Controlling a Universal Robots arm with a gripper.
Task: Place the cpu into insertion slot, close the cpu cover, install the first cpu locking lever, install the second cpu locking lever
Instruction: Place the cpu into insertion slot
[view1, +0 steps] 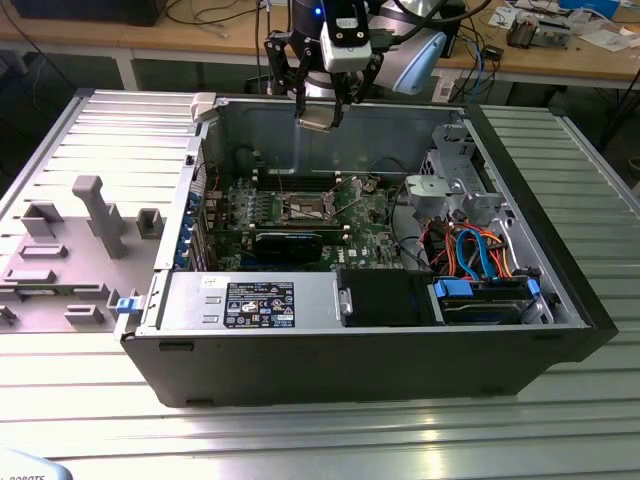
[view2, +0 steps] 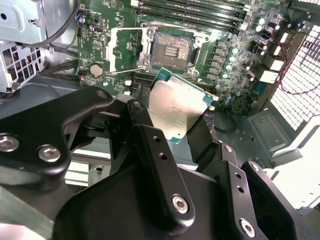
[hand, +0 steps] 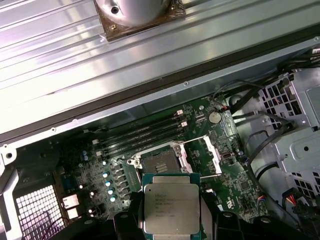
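A ribbed metal bench carries an open computer case. Inside the case lies a green circuit board. The arm hangs over the far side of the case, its jaws clenched on the cpu, which is up in the air, well apart from the board. Below it the insertion slot lies bare, and the cpu cover stands open just beside it.

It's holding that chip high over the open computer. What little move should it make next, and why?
Probably lower it gently toward the insertion slot. The end effector grips the cpu well above the motherboard. The slot looks bare, with the cpu cover swung open beside it, so nothing appears to block the way down.
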